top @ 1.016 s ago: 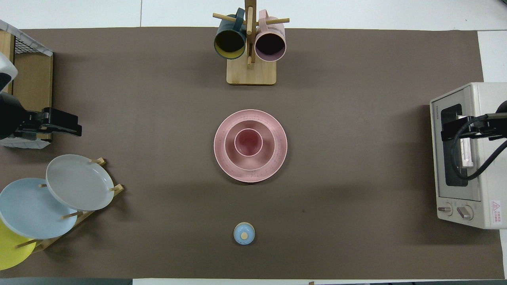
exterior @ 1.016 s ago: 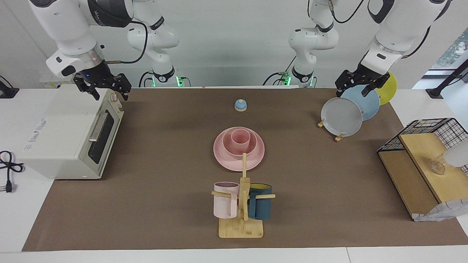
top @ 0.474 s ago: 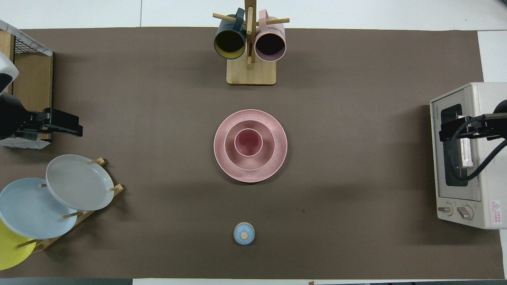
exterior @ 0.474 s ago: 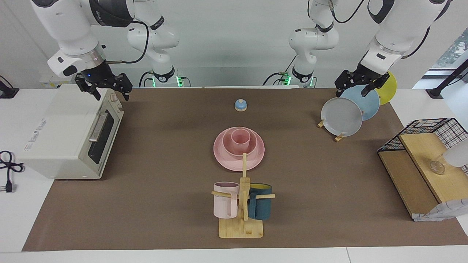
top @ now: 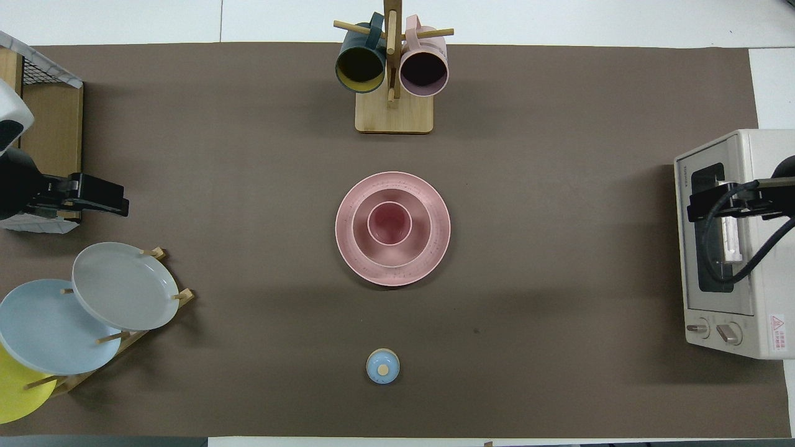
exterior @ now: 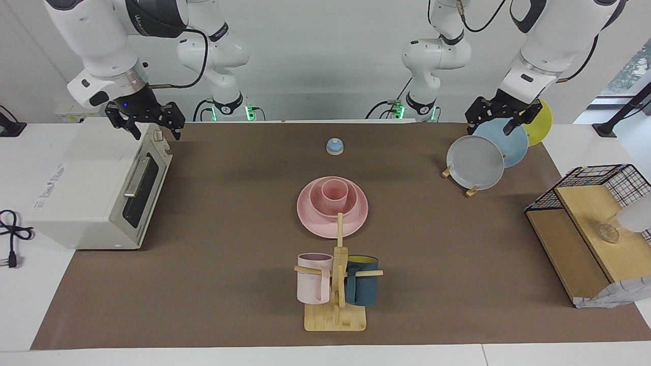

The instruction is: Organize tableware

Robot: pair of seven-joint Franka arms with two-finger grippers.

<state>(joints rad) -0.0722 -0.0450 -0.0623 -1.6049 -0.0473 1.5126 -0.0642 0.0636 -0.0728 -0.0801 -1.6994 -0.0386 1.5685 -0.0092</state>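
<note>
The pink plate (exterior: 311, 222) (top: 349, 251) lies in the middle of the table. The pink bowl (exterior: 316, 203) (top: 365, 243) sits on it, and the small pink cup (exterior: 335, 193) (top: 389, 223) stands upright in the bowl. My left gripper (exterior: 491, 123) (top: 102, 196) hangs open and empty over the plate rack at the left arm's end. My right gripper (exterior: 152, 128) (top: 714, 202) hangs open and empty over the toaster oven at the right arm's end. Both are well away from the pink set.
A mug tree (exterior: 338, 284) (top: 391, 93), farther from the robots than the pink set, holds a pale pink and a teal mug. A rack holds grey (exterior: 474, 162), blue and yellow plates. Also here: toaster oven (exterior: 96, 188), wire shelf (exterior: 590, 223), small blue dome (exterior: 334, 146).
Both grippers have stayed at the same height. The pink plate, bowl and cup have not moved.
</note>
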